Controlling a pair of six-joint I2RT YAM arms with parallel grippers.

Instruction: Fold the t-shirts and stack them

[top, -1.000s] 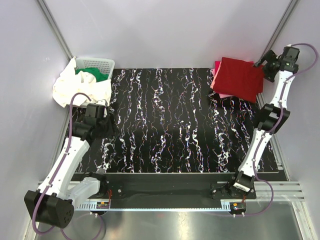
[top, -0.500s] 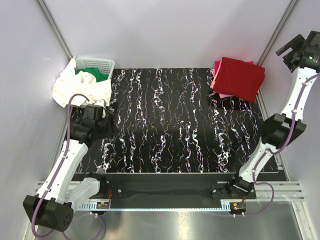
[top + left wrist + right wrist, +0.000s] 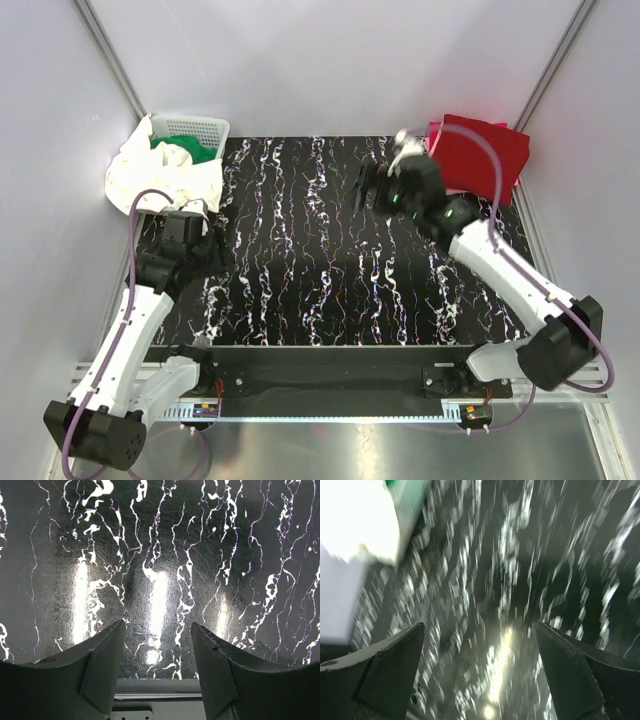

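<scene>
A folded dark red t-shirt [image 3: 487, 157] lies at the table's back right, on top of a pink one whose edge [image 3: 434, 132] peeks out. A white t-shirt [image 3: 150, 178] hangs over the basket's front, and a green one [image 3: 187, 151] sits inside it. My left gripper [image 3: 213, 257] hovers just in front of the basket; in the left wrist view it [image 3: 157, 624] is open over bare table with nothing between its fingers. My right gripper [image 3: 363, 187] is at the back middle, left of the red stack, and stands wide open and empty [image 3: 480, 625] in a blurred view.
The white lattice basket [image 3: 203, 129] stands in the back left corner, and shows as a bright blur [image 3: 355, 525] in the right wrist view. The black marbled table [image 3: 320, 270] is walled by grey panels on three sides. My right forearm [image 3: 500, 265] crosses the table's right half.
My right arm has swung from the back right corner, leftward and higher, to above the back middle of the table. My left gripper has opened a little wider and shifted slightly.
</scene>
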